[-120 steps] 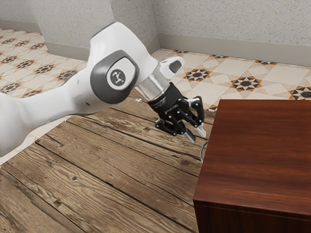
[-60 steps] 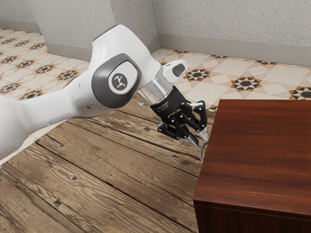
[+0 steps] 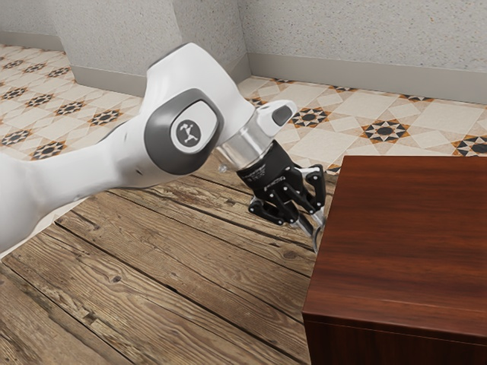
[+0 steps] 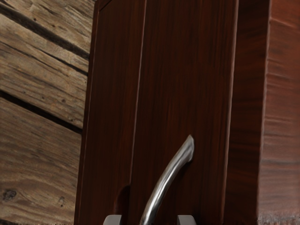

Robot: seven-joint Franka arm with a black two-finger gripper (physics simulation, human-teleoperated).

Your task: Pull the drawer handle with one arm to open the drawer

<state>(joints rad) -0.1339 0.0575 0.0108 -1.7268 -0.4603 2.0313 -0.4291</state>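
My black 2-finger gripper [image 3: 314,228] is open. Beside the hand, 2 pale grey fingertips [image 4: 112,219] stand apart with the slim, curved, polished silver metal handle [image 4: 171,176] between them, and neither pad touches it. The handle bows out from the drawer front [image 4: 187,93], a flat panel of glossy dark red-brown wood with fine lengthwise grain and a thin seam along 1 edge. I cannot tell from that seam whether the drawer has moved out at all.

In the exterior view the drawer belongs to a boxy dark red-brown wooden cabinet [image 3: 403,243] at the exterior view's right, its top smooth and faintly streaked. My gripper sits right at the cabinet's front edge, on its left side. The cabinet stands on rough, weathered brown wooden planks [image 3: 152,281] with knots and dark gaps between the boards. Beyond the planks, on the far side, lies a cream tiled floor [image 3: 365,122] with dark star patterns, ending at a speckled grey wall [image 3: 342,30]. My smooth white arm [image 3: 114,152], with a grey round joint cap, reaches in from the exterior view's left.

Compared with 1 second ago, my hand has moved lower and toward the exterior view's right. It stood a little clear of the cabinet then, and now its fingertips reach the front edge. The cabinet has not shifted.
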